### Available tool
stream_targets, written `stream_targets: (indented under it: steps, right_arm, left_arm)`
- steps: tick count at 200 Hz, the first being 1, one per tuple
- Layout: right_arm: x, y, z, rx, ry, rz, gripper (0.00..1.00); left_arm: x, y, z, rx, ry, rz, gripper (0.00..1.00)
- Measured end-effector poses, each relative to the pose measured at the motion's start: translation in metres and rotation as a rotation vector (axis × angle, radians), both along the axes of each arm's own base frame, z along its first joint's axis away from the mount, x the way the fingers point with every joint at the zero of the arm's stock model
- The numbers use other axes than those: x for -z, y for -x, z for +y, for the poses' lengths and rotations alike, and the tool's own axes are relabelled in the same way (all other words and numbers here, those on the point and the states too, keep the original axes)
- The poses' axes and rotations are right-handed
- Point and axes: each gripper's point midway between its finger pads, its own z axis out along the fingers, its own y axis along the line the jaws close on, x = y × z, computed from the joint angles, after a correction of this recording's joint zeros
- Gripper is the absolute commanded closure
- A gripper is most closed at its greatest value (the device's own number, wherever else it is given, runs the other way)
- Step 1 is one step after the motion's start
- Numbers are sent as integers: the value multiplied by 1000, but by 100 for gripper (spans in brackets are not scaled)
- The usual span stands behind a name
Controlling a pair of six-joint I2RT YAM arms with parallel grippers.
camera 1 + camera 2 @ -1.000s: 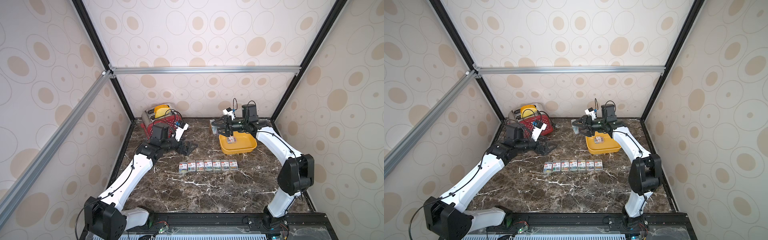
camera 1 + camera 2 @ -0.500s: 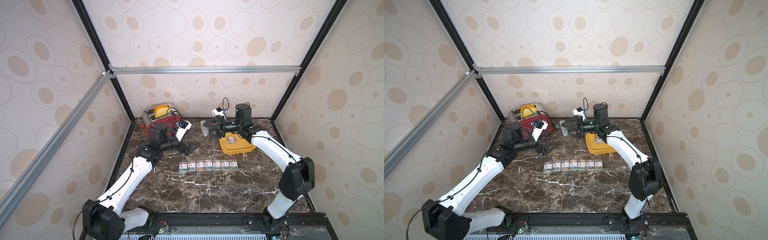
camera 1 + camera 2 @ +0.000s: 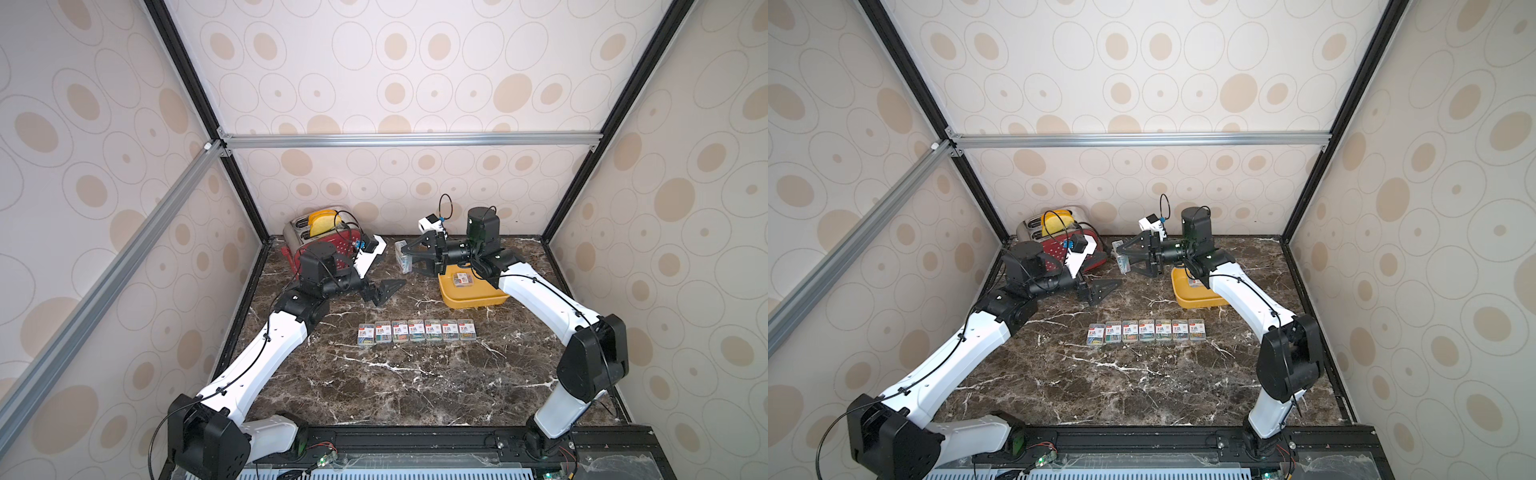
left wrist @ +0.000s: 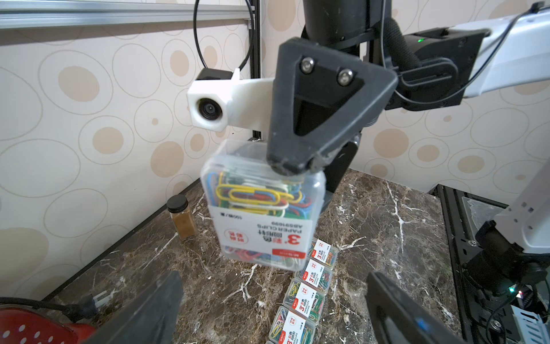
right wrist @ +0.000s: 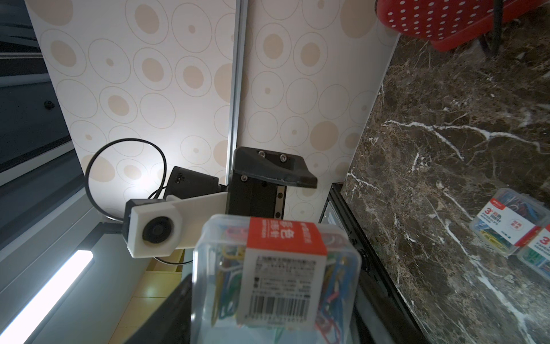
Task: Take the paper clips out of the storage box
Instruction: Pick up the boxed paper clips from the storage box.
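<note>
Left wrist view: one clear clip case (image 4: 262,208) was pinched in the right hand (image 3: 411,261), above the surface (image 3: 415,386).
Its see-through plastic showed yellow, blue, red and green clips behind a white-and-red label. It hung in the air beside the yellow storage box (image 3: 473,301), where another case (image 3: 462,279) lay. Seven more cases (image 3: 417,331) sat in a row on the marble, labels up. The left hand (image 3: 384,293) stood wide open and empty, near the held case.
</note>
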Motion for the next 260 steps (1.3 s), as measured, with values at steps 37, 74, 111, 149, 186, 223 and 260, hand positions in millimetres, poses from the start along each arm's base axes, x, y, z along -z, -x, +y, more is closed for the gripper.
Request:
stream_targets:
  steps: [37, 74, 111, 149, 186, 223, 260]
  right_arm:
    - [-5, 4, 2, -17, -16, -8, 55]
    - [-7, 8, 4, -37, -27, -17, 55]
    - [0, 8, 4, -39, -26, -8, 55]
    - [5, 5, 5, -34, -28, 0, 56]
    - [6, 2, 7, -29, -29, 10, 55]
    - [11, 2, 7, -37, -21, 11, 42]
    - [17, 3, 4, -50, 29, -25, 29]
  left_arm:
    - [4, -13, -4, -13, 6, -7, 1]
    - [-4, -25, -7, -29, 32, -26, 1]
    - [-12, -27, -11, -26, 54, -36, 10]
    - [-12, -25, -15, -8, 65, -19, 38]
    - [-11, -23, -17, 4, 62, -19, 47]
    - [-5, -23, -15, -4, 41, -9, 61]
    - [4, -19, -15, 9, -6, -11, 61]
